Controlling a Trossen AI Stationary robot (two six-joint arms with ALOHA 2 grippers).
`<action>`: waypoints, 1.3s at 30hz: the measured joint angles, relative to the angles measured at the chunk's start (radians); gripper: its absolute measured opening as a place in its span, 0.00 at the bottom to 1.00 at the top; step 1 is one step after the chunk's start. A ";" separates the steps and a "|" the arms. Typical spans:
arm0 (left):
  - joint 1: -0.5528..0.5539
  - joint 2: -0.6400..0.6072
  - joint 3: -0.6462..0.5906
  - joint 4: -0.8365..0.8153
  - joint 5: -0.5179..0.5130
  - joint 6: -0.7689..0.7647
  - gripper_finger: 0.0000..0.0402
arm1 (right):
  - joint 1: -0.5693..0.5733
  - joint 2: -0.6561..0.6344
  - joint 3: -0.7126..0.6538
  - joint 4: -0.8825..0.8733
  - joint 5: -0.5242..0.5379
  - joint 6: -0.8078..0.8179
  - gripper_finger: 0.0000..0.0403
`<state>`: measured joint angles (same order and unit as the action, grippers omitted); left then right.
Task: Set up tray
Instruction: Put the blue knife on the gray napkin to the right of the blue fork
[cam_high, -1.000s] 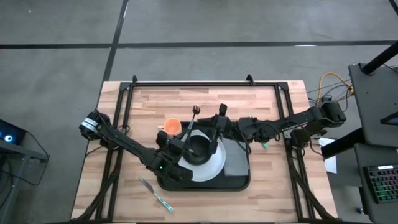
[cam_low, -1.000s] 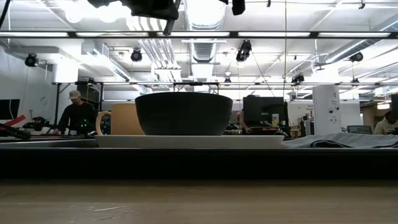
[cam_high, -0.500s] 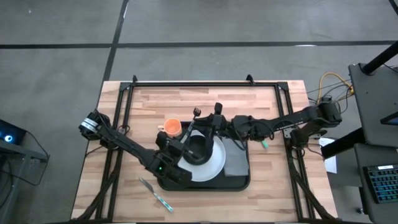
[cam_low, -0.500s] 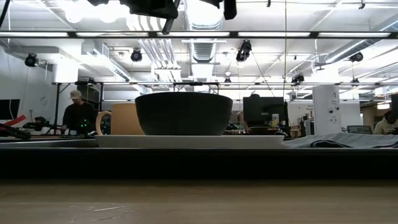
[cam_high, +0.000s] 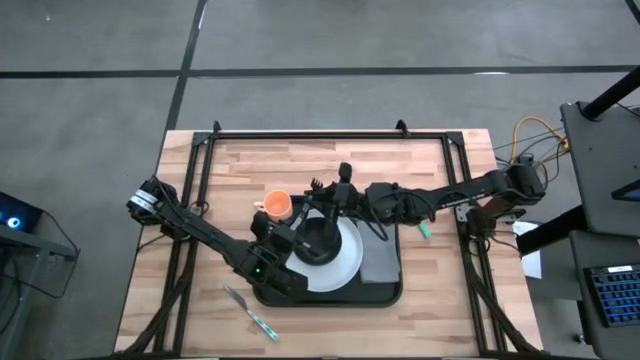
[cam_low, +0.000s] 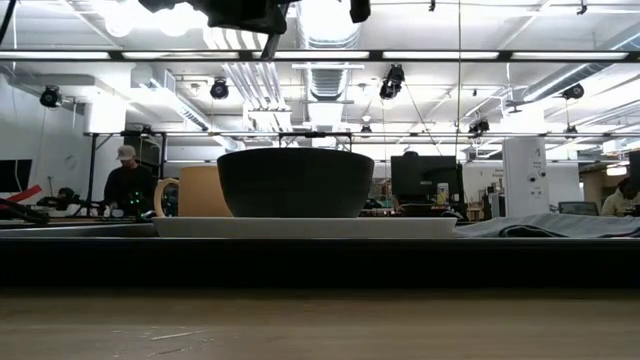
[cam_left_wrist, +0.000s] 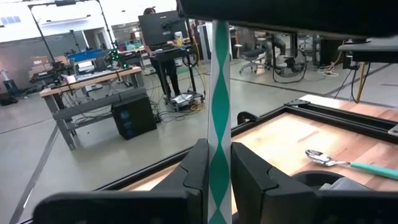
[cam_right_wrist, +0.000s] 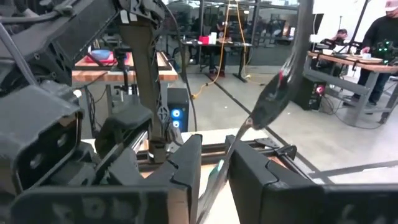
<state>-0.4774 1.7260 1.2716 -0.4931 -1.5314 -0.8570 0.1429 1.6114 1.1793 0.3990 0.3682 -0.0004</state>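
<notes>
The black tray (cam_high: 272, 292) lies mid-table and carries a white plate (cam_high: 345, 262), a black bowl (cam_high: 320, 240) on the plate and a grey napkin (cam_high: 380, 262). An orange cup (cam_high: 277, 205) stands at the tray's far left corner. My left gripper (cam_high: 292, 230) is over the tray's left part, shut on a fork (cam_high: 308, 198) with a teal-and-white handle and its tines up. My right gripper (cam_high: 336, 192) reaches in from the right. It is nearly shut and still closing, with its fingers either side of the fork's handle (cam_right_wrist: 216, 174). My left gripper pinches the fork's patterned handle (cam_left_wrist: 219, 146) between its two fingers, which lie across it. The fork is lifted clear over the bowl and stands upright, its upper end passing behind my right arm's dark body.
A teal-handled spoon (cam_high: 424, 230) lies on the wood right of the tray, and a teal-handled knife (cam_high: 250, 312) lies near the table's near left. Black frame rails run along the left, right and far edges. People work at benches beyond the table.
My right gripper has moved toward the table's left, over the bowl's far side, until its fingers stand around the fork. My left gripper and the fork have stayed about where they were.
</notes>
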 joint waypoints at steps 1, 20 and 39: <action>0.000 0.000 0.000 0.000 0.002 0.000 0.06 | 0.000 -0.003 0.000 -0.001 -0.001 0.000 0.15; 0.002 -0.004 0.004 0.013 0.022 0.106 0.21 | 0.003 -0.116 -0.003 -0.329 -0.005 0.111 0.03; -0.004 -0.071 0.003 -0.004 0.058 0.254 0.45 | 0.001 -0.511 -0.345 -0.725 -0.241 0.531 0.03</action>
<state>-0.4816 1.6550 1.2751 -0.4970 -1.4736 -0.6033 0.1436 1.1000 0.8340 -0.3262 0.1273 0.5308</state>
